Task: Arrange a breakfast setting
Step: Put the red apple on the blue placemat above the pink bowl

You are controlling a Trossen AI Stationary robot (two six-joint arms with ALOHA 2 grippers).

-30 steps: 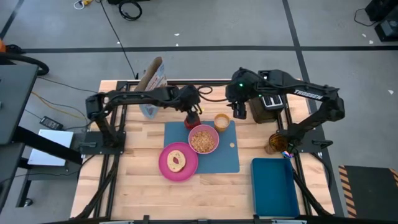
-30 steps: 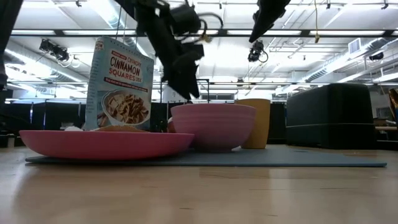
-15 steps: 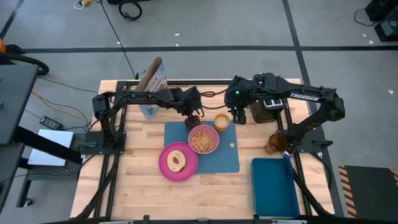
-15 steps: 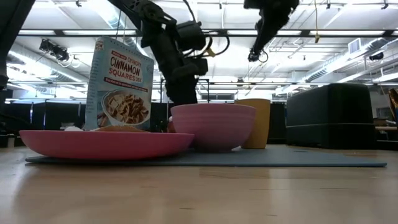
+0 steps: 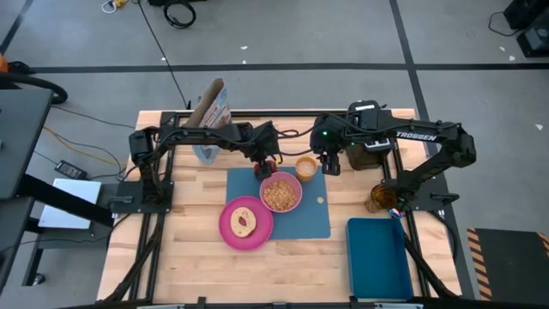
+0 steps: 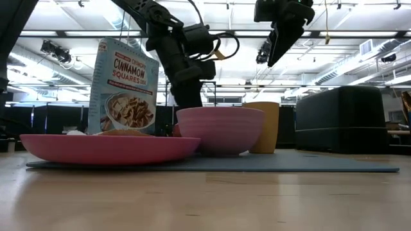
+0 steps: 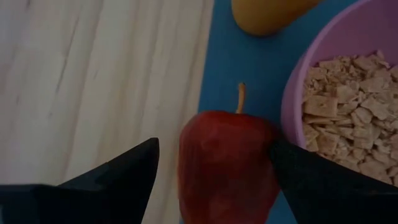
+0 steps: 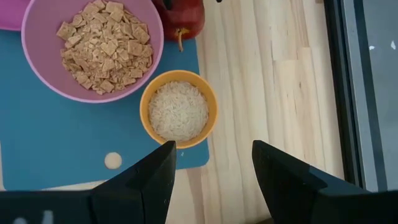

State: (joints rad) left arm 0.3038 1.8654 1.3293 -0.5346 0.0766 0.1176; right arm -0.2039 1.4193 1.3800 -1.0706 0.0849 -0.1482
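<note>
A red apple [image 7: 224, 168] lies at the blue mat's [image 5: 313, 216] far left corner, beside the pink bowl [image 5: 280, 192] of cereal. My left gripper [image 5: 268, 160] reaches down over it, open, with a finger on either side. The amber cup [image 8: 179, 109] holds white grains and stands on the mat's far edge. My right gripper [image 8: 211, 165] hangs open high above it and holds nothing. A bagel [image 5: 244, 221] lies on the pink plate [image 5: 230, 230] at the mat's near left. In the low view the bowl [image 6: 219, 130] hides the apple and my left fingertips. My left gripper comes at the apple slanting down from the table's left. One finger [image 7: 292, 168] lies against the apple's side [image 7: 264, 155] next to the bowl. The other finger [image 7: 140, 168] stands a little off the opposite side. The apple rests on the mat's edge with its stem level.
A cereal box [image 5: 208, 107] stands at the far left, behind my left arm. A black toaster [image 5: 371, 148] is at the far right, under my right arm. A dark blue tray [image 5: 377, 257] lies near right, with an amber jar [image 5: 380, 197] beyond it. A small pale disc [image 8: 112, 160] lies on the mat.
My left gripper has sunk around the apple and rolled a little, its gap unchanged. My right gripper has come down and toward the table's near edge, closer over the cup, still open. The apple, cup, bowl and plate have kept their places.
</note>
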